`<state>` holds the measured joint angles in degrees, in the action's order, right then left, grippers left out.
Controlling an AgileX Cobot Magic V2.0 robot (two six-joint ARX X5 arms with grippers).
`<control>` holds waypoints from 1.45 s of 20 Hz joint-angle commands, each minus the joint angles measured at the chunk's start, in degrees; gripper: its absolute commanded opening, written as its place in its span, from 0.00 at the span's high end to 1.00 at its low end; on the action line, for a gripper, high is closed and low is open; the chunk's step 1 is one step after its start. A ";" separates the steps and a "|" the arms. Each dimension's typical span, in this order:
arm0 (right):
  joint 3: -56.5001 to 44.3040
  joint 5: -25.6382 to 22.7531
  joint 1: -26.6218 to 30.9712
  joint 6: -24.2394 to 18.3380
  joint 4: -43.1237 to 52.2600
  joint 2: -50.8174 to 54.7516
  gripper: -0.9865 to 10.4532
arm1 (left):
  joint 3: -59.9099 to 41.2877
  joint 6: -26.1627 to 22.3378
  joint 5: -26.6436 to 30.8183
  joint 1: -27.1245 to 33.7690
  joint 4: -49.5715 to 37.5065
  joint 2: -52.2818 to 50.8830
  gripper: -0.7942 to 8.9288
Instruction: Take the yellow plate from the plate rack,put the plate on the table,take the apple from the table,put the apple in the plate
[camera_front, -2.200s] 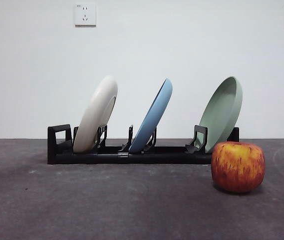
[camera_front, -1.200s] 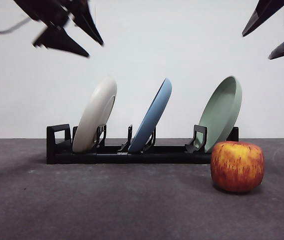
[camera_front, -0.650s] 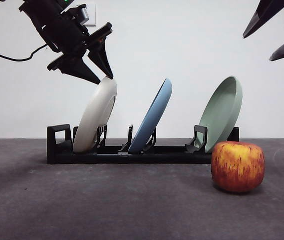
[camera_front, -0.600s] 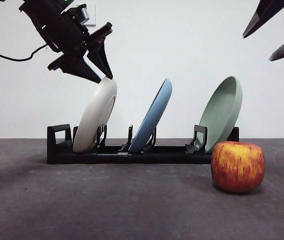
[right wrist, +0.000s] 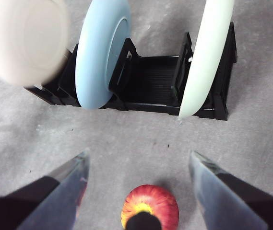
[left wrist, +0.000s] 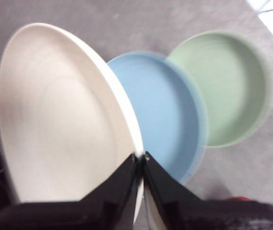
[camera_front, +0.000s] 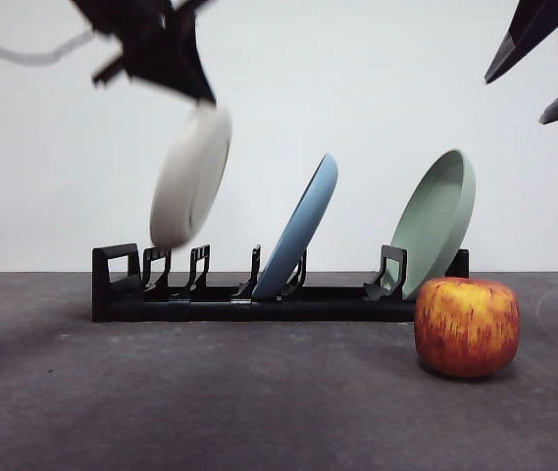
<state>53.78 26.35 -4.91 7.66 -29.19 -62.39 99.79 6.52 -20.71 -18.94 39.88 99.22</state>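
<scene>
My left gripper point(camera_front: 195, 98) is shut on the top rim of the yellow plate point(camera_front: 190, 177), a cream round plate that hangs clear above the black plate rack point(camera_front: 259, 299). In the left wrist view the two jaws pinch the rim of the yellow plate point(left wrist: 64, 120) at the left gripper point(left wrist: 140, 157). The red and yellow apple point(camera_front: 467, 326) rests on the grey table point(camera_front: 259, 402) to the right, in front of the rack. My right gripper point(right wrist: 138, 158) is open, high above the apple point(right wrist: 149, 207); its black tips show at the upper right point(camera_front: 543, 59).
A blue plate point(camera_front: 301, 231) leans in the rack's middle slot and a pale green plate point(camera_front: 437, 221) in its right slot. The rack's left slot prongs point(camera_front: 176, 267) stand free. Two wall sockets sit on the white wall behind.
The left gripper came down onto the cream plate's top rim, shut on it and lifted it up out of its slot. The right gripper has moved a short way and opened.
</scene>
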 commanded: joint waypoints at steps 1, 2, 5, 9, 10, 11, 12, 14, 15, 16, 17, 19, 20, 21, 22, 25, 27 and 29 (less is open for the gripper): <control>0.24 -0.13 -0.15 -0.42 0.09 -0.09 0.61 | 2.60 -4.31 0.22 -1.95 6.78 -3.30 0.93; 0.24 -0.13 -0.15 -0.42 0.11 -0.09 0.61 | 3.19 -5.64 -0.33 -2.91 9.70 -4.66 0.93; 0.24 -0.13 -0.15 -0.42 0.09 -0.09 0.61 | 3.39 -10.12 -0.33 -7.74 19.67 -10.05 0.93; 0.24 -0.07 -0.15 -0.42 0.07 -0.09 0.61 | 3.37 -12.28 10.62 -18.82 29.79 -15.32 0.93; 0.24 -0.07 -0.15 -0.42 0.07 -0.09 0.61 | 3.37 -12.04 14.56 -22.56 31.10 -15.78 0.93; 0.24 -0.07 -0.15 -0.42 0.07 -0.09 0.61 | 3.34 -10.97 17.75 -26.27 32.30 -15.85 0.93; 0.24 -0.07 -0.15 -0.42 0.07 -0.09 0.61 | 3.28 -9.66 20.92 -29.92 33.38 -15.82 0.93; 0.24 -0.07 -0.15 -0.42 0.00 -0.07 0.61 | 2.29 -7.34 25.86 -35.47 33.40 -15.76 0.93; 0.24 -0.07 -0.15 -0.42 -0.02 -0.09 0.61 | 1.03 -5.77 28.26 -38.47 32.74 -15.74 0.93; 0.24 -0.07 -0.15 -0.42 -0.02 -0.09 0.61 | -0.85 -3.87 30.75 -41.11 31.50 -15.74 0.93; 0.24 -0.07 -0.15 -0.42 -0.02 -0.07 0.61 | -2.97 -2.21 33.38 -43.10 30.36 -15.74 0.93; 0.24 -0.07 -0.15 -0.42 -0.02 -0.07 0.61 | -8.07 0.50 36.41 -45.57 27.93 -15.74 0.93; 0.24 -0.07 -0.15 -0.42 -0.02 -0.07 0.61 | -11.19 1.57 36.76 -46.38 25.81 -15.74 0.93; 0.24 -0.07 -0.15 -0.42 -0.02 -0.07 0.61 | -14.67 2.45 36.83 -47.01 22.84 -15.72 0.93; 0.24 -0.07 -0.15 -0.42 -0.04 -0.07 0.61 | -18.36 2.82 36.85 -47.32 19.28 -15.72 0.93; 0.24 -0.07 -0.15 -0.42 -0.04 -0.07 0.61 | -28.39 2.86 36.89 -47.30 8.70 -14.64 0.93; 0.24 -0.07 -0.15 -0.42 -0.04 -0.07 0.61 | -32.98 2.45 36.87 -46.90 2.27 -12.63 0.93; 0.24 -0.07 -0.15 -0.42 -0.04 -0.07 0.61 | -34.56 1.09 36.87 -46.75 -1.53 -8.83 0.93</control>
<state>53.78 26.35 -4.91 7.66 -29.54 -62.39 65.54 8.45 15.86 -65.84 39.22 89.95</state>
